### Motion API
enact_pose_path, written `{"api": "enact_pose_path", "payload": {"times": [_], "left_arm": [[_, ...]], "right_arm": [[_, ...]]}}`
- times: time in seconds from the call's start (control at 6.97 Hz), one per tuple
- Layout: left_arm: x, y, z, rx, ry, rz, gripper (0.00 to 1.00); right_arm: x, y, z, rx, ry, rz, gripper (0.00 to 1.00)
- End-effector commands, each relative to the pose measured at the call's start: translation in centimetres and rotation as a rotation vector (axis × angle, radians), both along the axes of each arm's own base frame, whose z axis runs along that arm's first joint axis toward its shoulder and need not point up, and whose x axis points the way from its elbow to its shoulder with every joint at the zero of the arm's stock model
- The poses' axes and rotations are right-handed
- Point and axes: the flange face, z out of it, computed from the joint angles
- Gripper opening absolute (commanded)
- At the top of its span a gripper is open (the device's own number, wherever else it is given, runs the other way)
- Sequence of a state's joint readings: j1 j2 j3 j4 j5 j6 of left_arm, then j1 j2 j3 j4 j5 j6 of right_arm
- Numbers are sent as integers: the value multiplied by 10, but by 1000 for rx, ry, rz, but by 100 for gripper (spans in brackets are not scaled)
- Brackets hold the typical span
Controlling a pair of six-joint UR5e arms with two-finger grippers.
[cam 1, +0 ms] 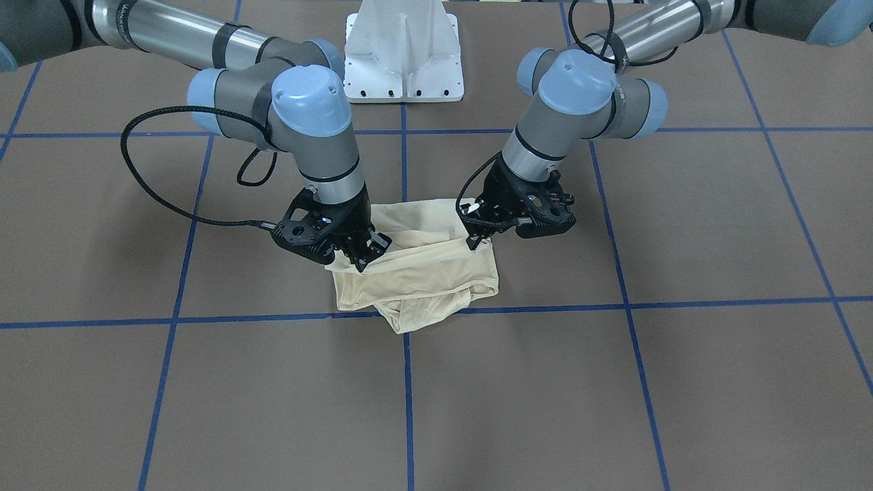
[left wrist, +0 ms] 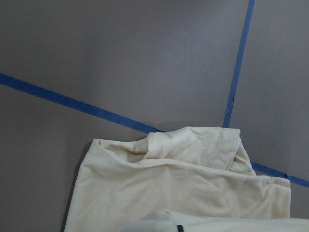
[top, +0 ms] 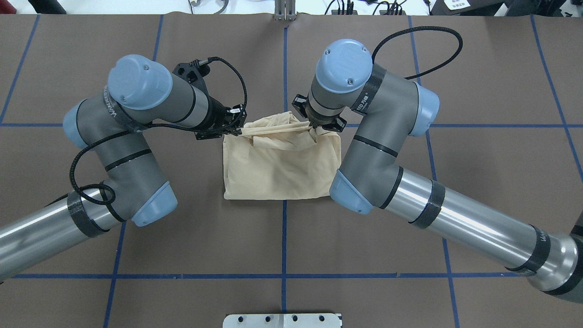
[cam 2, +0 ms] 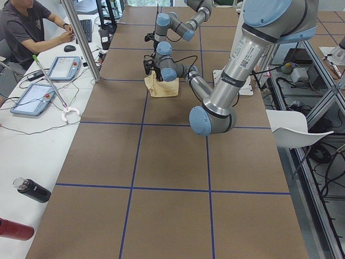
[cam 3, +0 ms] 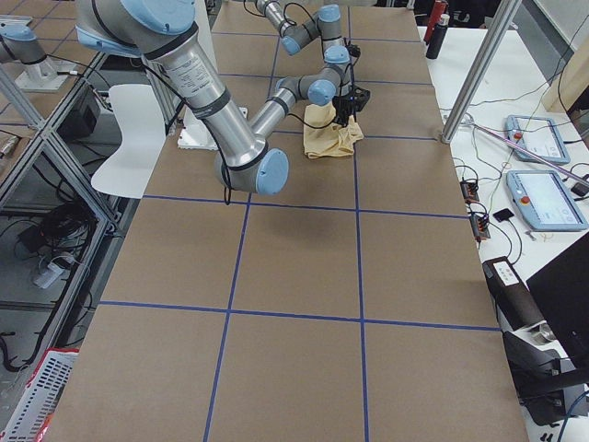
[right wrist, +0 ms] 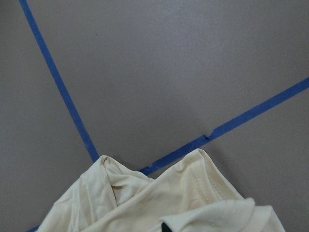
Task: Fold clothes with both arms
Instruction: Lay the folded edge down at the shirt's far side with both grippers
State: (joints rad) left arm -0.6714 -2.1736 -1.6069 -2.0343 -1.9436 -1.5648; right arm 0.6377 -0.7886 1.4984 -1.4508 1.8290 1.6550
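The pale cream-yellow T-shirt (top: pixel 282 168) lies folded into a small bundle at the table's middle, print hidden. It also shows in the front view (cam 1: pixel 416 279), the side views (cam 2: pixel 161 87) (cam 3: pixel 331 140) and both wrist views (left wrist: pixel 178 193) (right wrist: pixel 159 205). My left gripper (top: pixel 234 128) (cam 1: pixel 475 239) is shut on the shirt's far edge at one corner. My right gripper (top: pixel 314 126) (cam 1: pixel 365 258) is shut on the same edge at the other corner. A band of cloth is lifted and stretched between them, over the rest of the bundle.
The white pedestal base (cam 1: pixel 404 51) (top: pixel 282 320) stands behind the shirt on the robot's side. Blue tape lines (top: pixel 284 218) grid the brown table. An operator (cam 2: pixel 24 27), tablets and bottles (cam 2: pixel 32 190) are at a side bench. A white chair (cam 2: pixel 294 129) stands beside the table.
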Motion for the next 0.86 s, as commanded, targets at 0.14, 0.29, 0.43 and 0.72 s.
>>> {"api": "enact_pose_path", "payload": {"times": [0.14, 0.29, 0.43, 0.72], "left_arm": [[12, -13, 12, -18, -4, -11, 0], [16, -16, 19, -14, 1, -13, 0], [18, -18, 20, -14, 2, -13, 0], [18, -18, 18, -13, 3, -13, 0]], "right_arm": [[-19, -18, -8, -8, 21, 1, 0], [-23, -21, -6, -5, 18, 2, 0], [-29, -26, 2, 3, 3, 4, 0], [-31, -27, 6, 2, 7, 3, 0]]}}
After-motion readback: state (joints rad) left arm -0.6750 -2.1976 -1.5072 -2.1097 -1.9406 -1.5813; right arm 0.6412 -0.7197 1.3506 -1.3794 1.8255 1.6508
